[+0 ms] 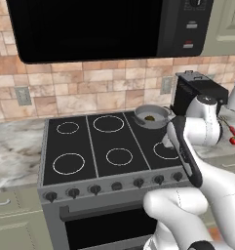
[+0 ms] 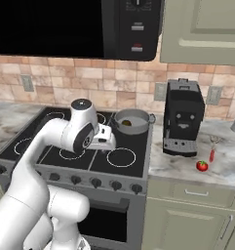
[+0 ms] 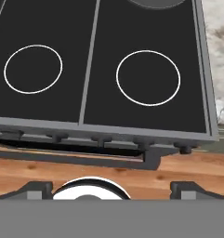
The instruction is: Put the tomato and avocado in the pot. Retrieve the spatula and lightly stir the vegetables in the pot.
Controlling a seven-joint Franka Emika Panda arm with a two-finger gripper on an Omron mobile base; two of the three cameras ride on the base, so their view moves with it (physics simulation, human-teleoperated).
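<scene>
The black glass stove top (image 2: pixel 85 158) with white ring burners sits between marbled grey counters (image 2: pixel 187 163), under a large black microwave (image 1: pixel 94 27). The white arm (image 2: pixel 46 146) reaches over the front right burners; its two-finger gripper (image 3: pixel 111 188) hangs above the stove's front edge with the dark fingertips (image 3: pixel 36 189) spread wide and nothing between them. A tall black coffee machine (image 2: pixel 183 117) stands on the right counter just beside the stove. The shallow round grey metal pot (image 2: pixel 132 121) rests on the back right burner, with a small dark olive-green avocado (image 2: pixel 127 123) lying inside it. On the right counter, in front of and to the right of the coffee machine, lies the slim grey-shafted spatula with its red part (image 2: pixel 212 152), and just beside it the small glossy red tomato (image 2: pixel 202 166), well apart from the pot
</scene>
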